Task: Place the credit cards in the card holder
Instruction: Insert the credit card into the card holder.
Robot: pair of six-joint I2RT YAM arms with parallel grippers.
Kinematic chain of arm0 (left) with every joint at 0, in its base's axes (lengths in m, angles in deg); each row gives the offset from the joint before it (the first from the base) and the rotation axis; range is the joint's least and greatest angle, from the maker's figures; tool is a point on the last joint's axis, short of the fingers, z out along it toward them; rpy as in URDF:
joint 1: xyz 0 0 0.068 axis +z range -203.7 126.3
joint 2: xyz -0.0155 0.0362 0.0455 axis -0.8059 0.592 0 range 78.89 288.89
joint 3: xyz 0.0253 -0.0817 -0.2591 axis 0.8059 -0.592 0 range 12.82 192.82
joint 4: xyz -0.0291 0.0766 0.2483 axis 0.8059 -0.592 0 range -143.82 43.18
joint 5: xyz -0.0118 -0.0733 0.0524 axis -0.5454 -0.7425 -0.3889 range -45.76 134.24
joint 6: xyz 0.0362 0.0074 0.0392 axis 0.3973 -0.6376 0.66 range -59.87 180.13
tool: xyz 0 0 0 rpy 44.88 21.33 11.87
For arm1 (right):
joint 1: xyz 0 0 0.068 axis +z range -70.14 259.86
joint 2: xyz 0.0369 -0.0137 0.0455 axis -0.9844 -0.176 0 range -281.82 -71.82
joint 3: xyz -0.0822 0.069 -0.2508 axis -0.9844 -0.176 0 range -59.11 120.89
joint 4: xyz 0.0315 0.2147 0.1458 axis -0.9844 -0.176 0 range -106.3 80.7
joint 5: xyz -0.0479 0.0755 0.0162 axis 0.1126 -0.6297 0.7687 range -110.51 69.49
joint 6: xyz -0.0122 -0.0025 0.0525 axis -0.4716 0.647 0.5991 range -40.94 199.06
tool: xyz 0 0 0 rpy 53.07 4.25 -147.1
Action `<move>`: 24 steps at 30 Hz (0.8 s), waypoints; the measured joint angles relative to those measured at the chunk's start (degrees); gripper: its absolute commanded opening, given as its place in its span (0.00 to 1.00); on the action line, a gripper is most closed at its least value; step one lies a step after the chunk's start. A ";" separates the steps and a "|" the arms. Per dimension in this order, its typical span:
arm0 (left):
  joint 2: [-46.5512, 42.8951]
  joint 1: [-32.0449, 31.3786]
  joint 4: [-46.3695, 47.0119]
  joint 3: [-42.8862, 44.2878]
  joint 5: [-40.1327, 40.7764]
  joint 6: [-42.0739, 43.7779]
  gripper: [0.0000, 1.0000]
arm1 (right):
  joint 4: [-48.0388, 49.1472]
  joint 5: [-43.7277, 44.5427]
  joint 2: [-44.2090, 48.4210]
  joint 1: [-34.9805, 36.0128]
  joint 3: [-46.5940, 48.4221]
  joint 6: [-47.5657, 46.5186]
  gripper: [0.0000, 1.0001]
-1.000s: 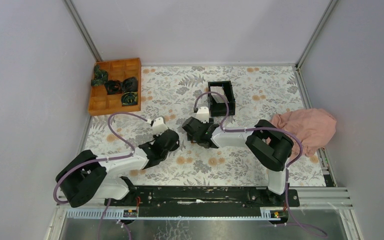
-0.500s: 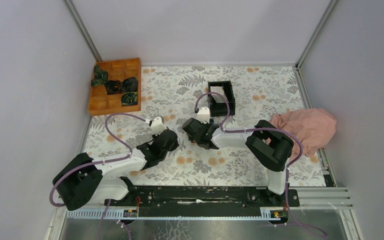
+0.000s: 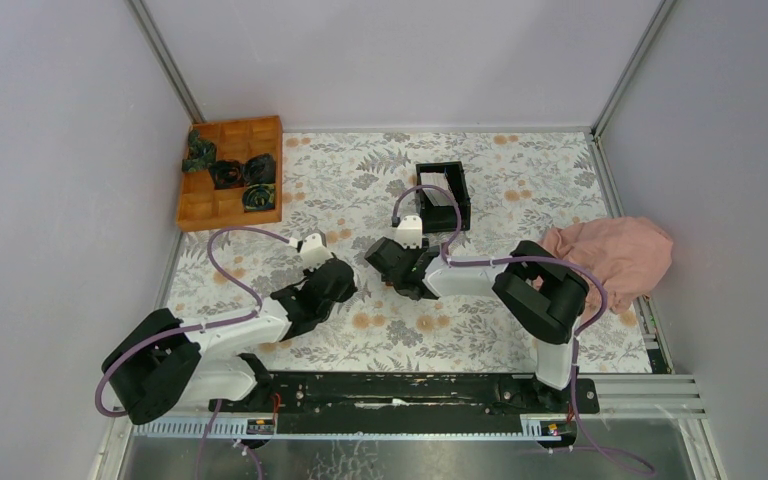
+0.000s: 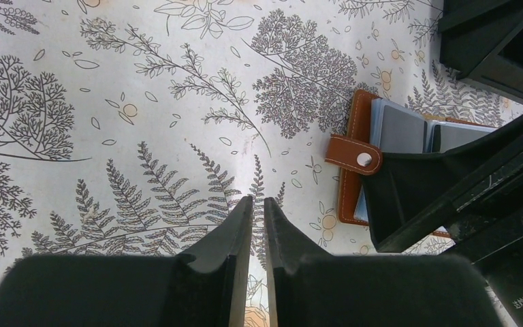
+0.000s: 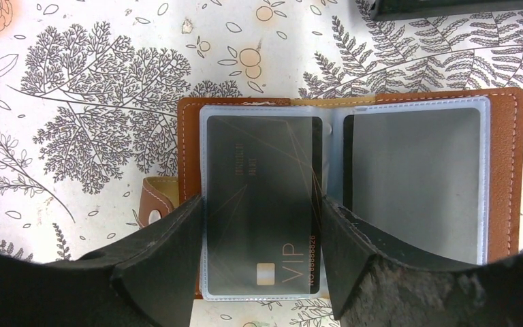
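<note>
The right wrist view showed us the whole open card holder [image 5: 415,177] on the counter [image 5: 75,102]; from above the right arm [image 3: 480,272] mostly hid it. The right fingers [image 5: 156,272] stood spread at 9 and 3 o'clock of its pocket [image 5: 262,122] with a dark card [image 5: 262,197]. The left fingers [image 4: 211,272], almost pressed together, held nothing.

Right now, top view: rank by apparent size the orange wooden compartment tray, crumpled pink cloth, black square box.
orange wooden compartment tray and crumpled pink cloth: alike, can't rank.
black square box: smallest.
</note>
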 measured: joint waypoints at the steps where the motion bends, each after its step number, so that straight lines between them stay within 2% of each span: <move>1: 0.00 0.00 -0.04 0.00 0.09 0.00 0.18 | -0.07 0.04 0.00 0.02 0.02 0.04 0.54; 3: -0.17 0.00 -0.11 0.00 0.20 0.00 0.18 | -0.13 0.07 0.00 0.04 0.02 0.04 0.72; 6: -0.46 0.00 -0.11 0.00 0.39 0.00 0.18 | -0.92 0.96 0.17 0.04 -0.02 0.09 0.85; 10: -0.48 0.00 -0.28 0.00 0.55 0.00 0.21 | -2.27 1.66 1.46 0.00 -1.09 0.15 0.89; 24: -1.84 0.00 -2.54 0.02 1.33 0.02 0.32 | -10.36 -0.39 8.68 0.00 -4.76 -3.67 0.88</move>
